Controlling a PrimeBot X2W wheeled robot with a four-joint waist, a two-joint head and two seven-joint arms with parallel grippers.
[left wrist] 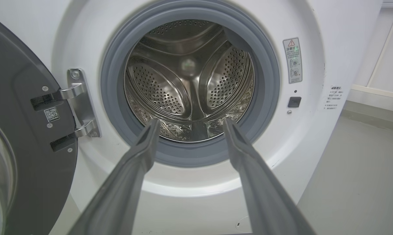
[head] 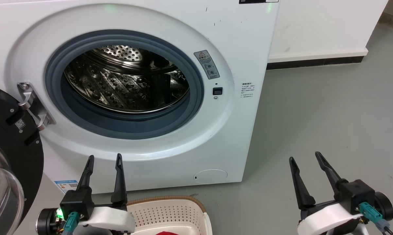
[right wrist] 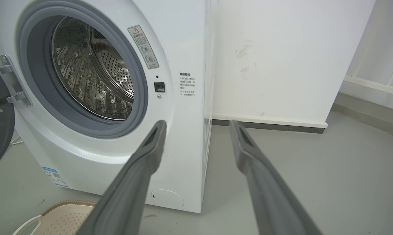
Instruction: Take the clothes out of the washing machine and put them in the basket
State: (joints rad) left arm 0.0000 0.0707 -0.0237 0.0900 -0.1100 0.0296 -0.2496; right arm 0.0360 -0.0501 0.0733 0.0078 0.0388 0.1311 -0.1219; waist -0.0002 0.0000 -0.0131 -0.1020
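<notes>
The head camera looks down on the washing machine [head: 245, 58]. The left wrist camera faces its drum [left wrist: 189, 75] squarely, near; the right wrist camera sees that same drum obliquely, from the right.

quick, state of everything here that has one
washing machine door, swung open
drum, looks empty
basket, upright, red garment inside
left gripper, open, empty
right gripper, open, empty
</notes>
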